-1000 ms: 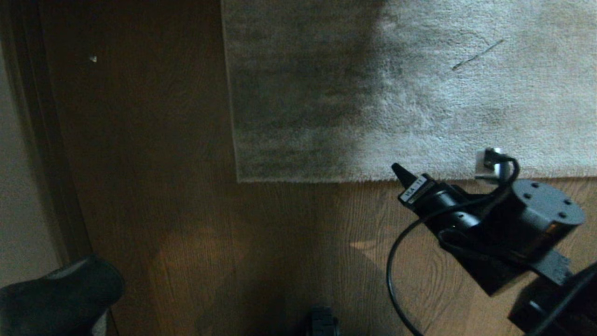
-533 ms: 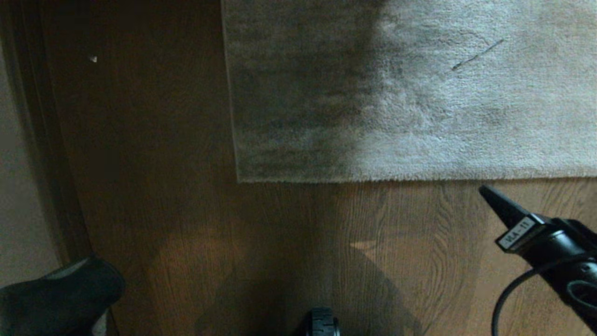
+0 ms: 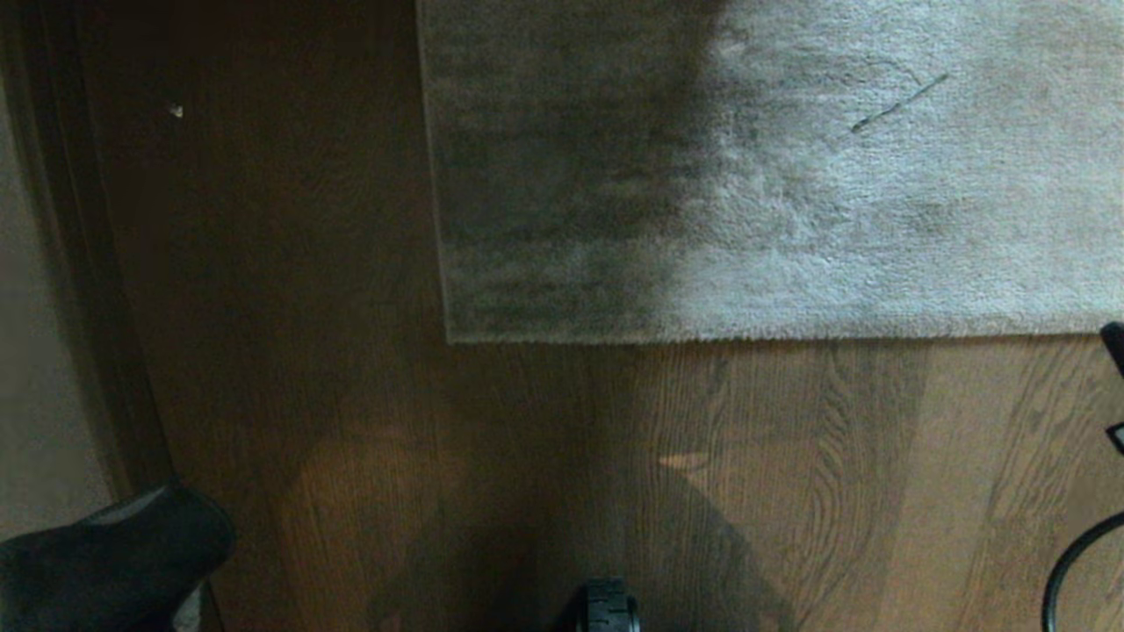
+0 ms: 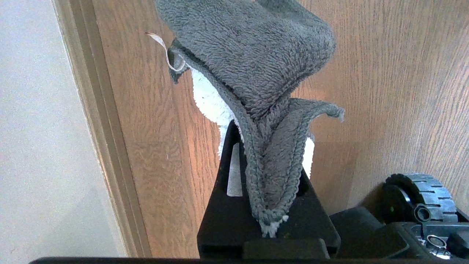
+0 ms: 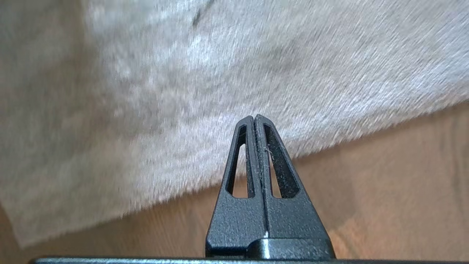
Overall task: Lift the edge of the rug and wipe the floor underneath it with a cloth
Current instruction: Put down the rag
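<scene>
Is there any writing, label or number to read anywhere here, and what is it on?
No readable text in any of the three views.
A sliver of a white label shows on the right gripper at the head view's right edge, cut off by the frame, so nothing can be read.
The cloth has a small loop tag with no visible print.
The rug edge and the floor bear no markings.

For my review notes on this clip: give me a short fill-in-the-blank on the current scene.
1. The left hand is shut on the ____.
2. The right hand is shut and holds ____.
3. The rug edge lies ____ on the floor.

Missing words: cloth; nothing; flat
</scene>
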Available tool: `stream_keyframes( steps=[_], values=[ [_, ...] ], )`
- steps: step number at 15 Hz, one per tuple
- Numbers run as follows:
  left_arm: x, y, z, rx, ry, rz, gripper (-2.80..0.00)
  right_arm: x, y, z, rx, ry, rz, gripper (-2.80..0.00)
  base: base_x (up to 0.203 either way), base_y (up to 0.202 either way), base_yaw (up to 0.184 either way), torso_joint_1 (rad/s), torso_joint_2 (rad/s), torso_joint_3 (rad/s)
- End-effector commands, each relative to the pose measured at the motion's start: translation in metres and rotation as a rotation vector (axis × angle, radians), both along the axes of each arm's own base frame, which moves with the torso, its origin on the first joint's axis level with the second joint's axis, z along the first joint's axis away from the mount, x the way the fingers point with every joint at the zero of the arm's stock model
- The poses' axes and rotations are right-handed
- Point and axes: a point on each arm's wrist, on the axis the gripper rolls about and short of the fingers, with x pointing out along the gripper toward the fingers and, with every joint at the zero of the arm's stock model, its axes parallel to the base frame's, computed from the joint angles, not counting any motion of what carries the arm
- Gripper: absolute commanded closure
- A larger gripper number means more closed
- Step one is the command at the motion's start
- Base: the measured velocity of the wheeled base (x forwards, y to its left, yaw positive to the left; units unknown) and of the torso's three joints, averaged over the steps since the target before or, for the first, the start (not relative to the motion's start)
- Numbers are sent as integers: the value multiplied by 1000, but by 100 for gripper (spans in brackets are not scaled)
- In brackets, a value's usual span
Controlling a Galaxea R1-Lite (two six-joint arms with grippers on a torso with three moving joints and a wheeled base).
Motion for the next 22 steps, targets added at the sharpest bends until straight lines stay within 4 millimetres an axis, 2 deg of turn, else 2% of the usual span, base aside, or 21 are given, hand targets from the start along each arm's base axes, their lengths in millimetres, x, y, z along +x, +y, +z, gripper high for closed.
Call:
stream_keyframes(
  steps=[1,5,13,19,20,22],
  values=[
    [0,0,0,0,0,0,0,-12,-4,10,23,-96,-18,0,0,0,0,0,0,0],
    [0,0,0,-1,-1,0,0,-18,-7,10,11,-87,-33,0,0,0,0,0,0,0],
    [0,0,0,1,0,0,0,-48,-13,-2,-2,11,-30,0,0,0,0,0,0,0],
    [0,0,0,-1,-1,0,0,-111,-23,-39,-68,69,76,0,0,0,0,0,0,0],
    [0,0,0,-1,-1,0,0,-116,-23,-46,-91,95,98,0,0,0,0,0,0,0],
    [0,0,0,-1,-1,0,0,-114,-22,-67,-177,277,158,0,0,0,0,0,0,0]
  ],
)
